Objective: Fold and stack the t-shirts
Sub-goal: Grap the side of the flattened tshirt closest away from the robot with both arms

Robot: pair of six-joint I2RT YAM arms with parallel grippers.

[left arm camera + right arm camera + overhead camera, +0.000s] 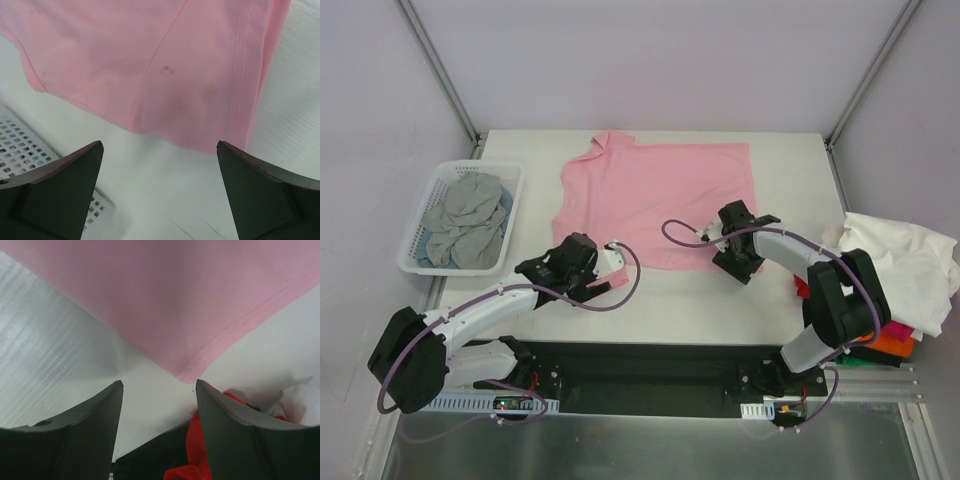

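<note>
Pink t-shirt [660, 200]: spread flat on the white table [670, 305], in the upper middle of the top view. Its collar is toward the upper left and its hemmed edge is on the right.
Left gripper [603, 278]: at the shirt's lower left corner, left of centre in the top view. In the left wrist view the left gripper [159, 143] has its jaws spread wide with nothing between them. The pink t-shirt [165, 65] fills the upper frame just beyond the fingertips, and bare table [150, 170] lies below it.
Right gripper [737, 262]: at the shirt's lower right corner, right of centre. In the right wrist view the right gripper [159, 382] has a moderate gap between its jaws, and they clamp nothing. The hemmed corner of the pink t-shirt [175, 300] comes down to about the level of the fingertips, lying on the table [50, 355].
Basket [415, 235]: white plastic lattice, at the left edge of the table. Its corner [20, 145] shows at the lower left of the left wrist view.
Grey t-shirt [465, 225]: crumpled inside the basket.
Right-hand heap: a white t-shirt [900, 265] lies rumpled on top at the right edge. An orange t-shirt [890, 347] and a magenta t-shirt [897, 328] peek out beneath it.
Red t-shirt [200, 440]: at the lower right of the right wrist view, beside the right-hand finger, with the white t-shirt [300, 405] just past it.
</note>
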